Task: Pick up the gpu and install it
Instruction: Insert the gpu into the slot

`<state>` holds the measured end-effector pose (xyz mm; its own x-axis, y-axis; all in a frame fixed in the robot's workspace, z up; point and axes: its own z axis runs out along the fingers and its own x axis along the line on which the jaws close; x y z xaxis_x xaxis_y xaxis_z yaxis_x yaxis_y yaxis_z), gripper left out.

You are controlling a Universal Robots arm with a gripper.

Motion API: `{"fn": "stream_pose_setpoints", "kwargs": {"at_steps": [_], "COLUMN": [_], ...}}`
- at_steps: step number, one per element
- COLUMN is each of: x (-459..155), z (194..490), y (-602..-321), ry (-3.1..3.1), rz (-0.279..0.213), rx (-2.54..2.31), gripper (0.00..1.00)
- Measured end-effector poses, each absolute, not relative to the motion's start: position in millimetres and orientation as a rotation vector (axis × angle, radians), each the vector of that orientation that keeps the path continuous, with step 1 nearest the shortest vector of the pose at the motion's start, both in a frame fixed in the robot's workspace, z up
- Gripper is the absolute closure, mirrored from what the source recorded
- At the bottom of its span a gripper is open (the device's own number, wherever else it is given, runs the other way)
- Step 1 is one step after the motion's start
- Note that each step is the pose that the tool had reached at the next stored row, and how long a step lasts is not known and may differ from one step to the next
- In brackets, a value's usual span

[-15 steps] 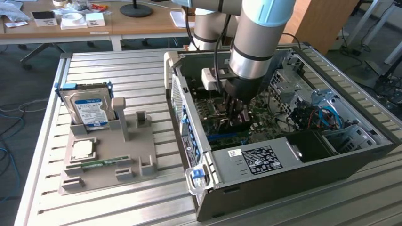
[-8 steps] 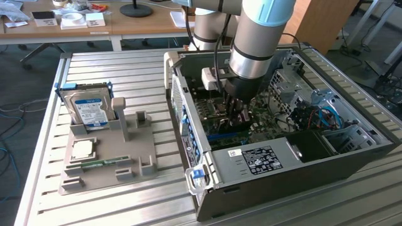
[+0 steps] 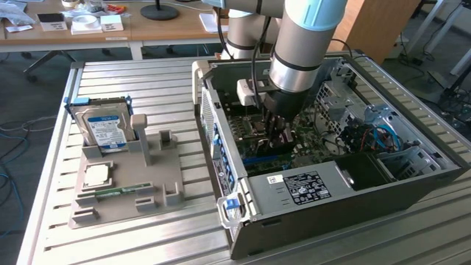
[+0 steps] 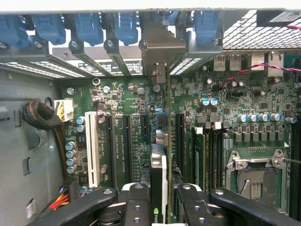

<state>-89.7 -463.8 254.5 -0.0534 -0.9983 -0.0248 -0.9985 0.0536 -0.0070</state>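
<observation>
Gpu (image 4: 159, 174) (held edge-on) in claw (image 4: 162, 205) above motherboard (image 4: 127, 101).

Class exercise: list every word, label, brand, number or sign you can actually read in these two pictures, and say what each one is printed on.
No text reads clearly enough to quote.
Blue label on the hard drive: too blurred to read.
Black label on the power supply: white print too small to read.
Small white sticker beside it: unreadable.
White lettering on the motherboard by the slots: too small.
Mark on the gpu edge, between the gripper fingers: cut off, unreadable.

arm (image 3: 298, 49) vertical, reaching down | gripper (image 4: 162, 195) fingers clamped on card
</observation>
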Motion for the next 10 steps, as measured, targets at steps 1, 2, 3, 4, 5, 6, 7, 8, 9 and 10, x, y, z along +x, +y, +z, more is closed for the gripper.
{"fn": "stream_pose_setpoints", "kwargs": {"at_steps": [1,2,3,4,5,6,7,8,9,10], "x": [-89.7,-89.7,-89.7,-89.7,-89.7,-89.7,-89.7,-89.7,-89.7,-89.7], "z": [253.9,253.1,252.1,251.3,250.5,249.8,249.2,248.8,248.7,248.6], "y": [-463.7,-463.8,-463.8,-463.8,-463.8,-463.8,-463.8,-463.8,-463.8,-463.7], "ry": [2.263,2.263,2.263,2.263,2.263,2.263,2.263,2.263,2.263,2.263], "rz": [0.019,0.019,0.019,0.019,0.019,0.019,0.019,0.019,0.018,0.018], "rx": [-2.145,-2.145,-2.146,-2.146,-2.146,-2.146,-2.146,-2.146,-2.146,-2.146], "gripper": [0.73,0.73,0.73,0.73,0.73,0.73,0.73,0.73,0.73,0.73]}}
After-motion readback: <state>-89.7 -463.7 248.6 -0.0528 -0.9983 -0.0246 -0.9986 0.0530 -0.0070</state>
